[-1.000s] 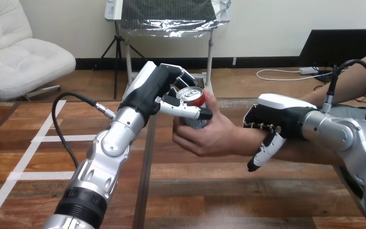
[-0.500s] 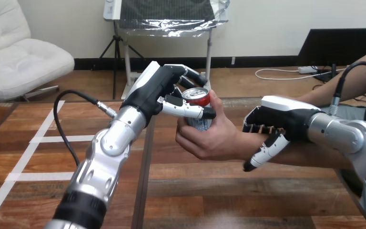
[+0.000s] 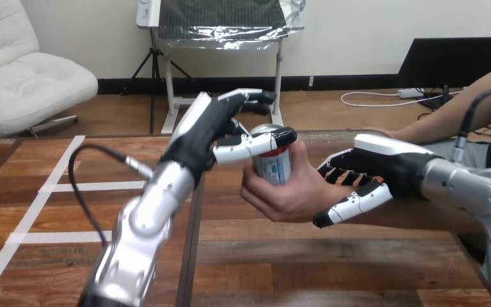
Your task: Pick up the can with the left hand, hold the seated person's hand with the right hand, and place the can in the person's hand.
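Observation:
The can (image 3: 273, 164), silver with a red top, stands upright in the person's hand (image 3: 286, 197), whose fingers and thumb wrap round it above the table's middle. My left hand (image 3: 208, 126) is just left of the can and open. Its fingers (image 3: 250, 96) stretch out above and behind the can, and its thumb lies across the can's top front rim. My right hand (image 3: 390, 160) is at the person's wrist, open, with straight fingers spread over the wrist's far side and the thumb stretched along its near side.
The wooden table (image 3: 262, 256) spreads below both arms, with white tape lines (image 3: 77, 187) at its left. The person's forearm (image 3: 415, 214) comes in from the right edge, behind my right arm.
My left hand's fingers have uncurled from the can and lifted, leaving the can in the person's hand. My right hand's fingers and thumb have straightened round the wrist. Hand and can sank slightly.

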Available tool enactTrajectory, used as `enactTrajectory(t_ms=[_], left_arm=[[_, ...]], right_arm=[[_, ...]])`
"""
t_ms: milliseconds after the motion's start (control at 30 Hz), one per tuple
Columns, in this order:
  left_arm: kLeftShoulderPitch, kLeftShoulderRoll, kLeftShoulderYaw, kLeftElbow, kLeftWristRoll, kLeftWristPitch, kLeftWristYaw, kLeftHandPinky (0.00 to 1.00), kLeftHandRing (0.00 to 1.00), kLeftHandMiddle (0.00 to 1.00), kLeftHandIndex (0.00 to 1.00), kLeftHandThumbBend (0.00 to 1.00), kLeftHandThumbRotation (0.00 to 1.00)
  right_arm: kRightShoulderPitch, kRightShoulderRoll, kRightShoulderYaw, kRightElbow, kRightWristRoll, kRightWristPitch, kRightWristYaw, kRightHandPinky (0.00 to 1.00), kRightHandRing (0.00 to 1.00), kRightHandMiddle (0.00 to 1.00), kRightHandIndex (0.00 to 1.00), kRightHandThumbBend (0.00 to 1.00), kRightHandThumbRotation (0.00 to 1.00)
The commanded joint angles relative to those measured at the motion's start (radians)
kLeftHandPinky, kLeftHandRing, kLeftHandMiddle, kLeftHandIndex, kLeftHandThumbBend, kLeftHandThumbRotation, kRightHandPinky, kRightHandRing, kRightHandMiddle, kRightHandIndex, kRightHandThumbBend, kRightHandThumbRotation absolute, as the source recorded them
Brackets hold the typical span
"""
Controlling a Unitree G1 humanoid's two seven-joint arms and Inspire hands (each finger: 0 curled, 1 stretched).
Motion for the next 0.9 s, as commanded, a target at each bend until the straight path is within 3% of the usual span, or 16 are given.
enactTrajectory(t_ms=[0, 300, 567, 867], left_arm=[[0.052, -0.013, -0.013, -0.101, -0.016, -0.017, -0.001, 0.67, 0.78, 0.80, 0.77, 0.81, 0.84], [0.184, -0.004, 0.008, -0.241, -0.034, -0.015, 0.015, 0.68, 0.78, 0.80, 0.76, 0.80, 0.91], [0.285, -0.014, 0.030, -0.325, -0.047, -0.073, 0.058, 0.62, 0.72, 0.74, 0.72, 0.72, 0.84], [0.392, -0.014, 0.041, -0.434, -0.063, -0.099, 0.071, 0.57, 0.68, 0.71, 0.69, 0.67, 0.83]], right_arm=[[0.049, -0.010, -0.033, -0.054, 0.038, 0.019, 0.017, 0.69, 0.79, 0.83, 0.83, 1.00, 0.65], [0.106, -0.025, -0.074, -0.141, 0.069, 0.060, 0.037, 0.71, 0.85, 0.87, 0.87, 1.00, 0.67], [0.157, -0.025, -0.114, -0.221, 0.094, 0.107, 0.036, 0.72, 0.86, 0.90, 0.90, 1.00, 0.70], [0.209, -0.018, -0.145, -0.272, 0.088, 0.111, -0.001, 0.72, 0.88, 0.91, 0.93, 1.00, 0.73]])
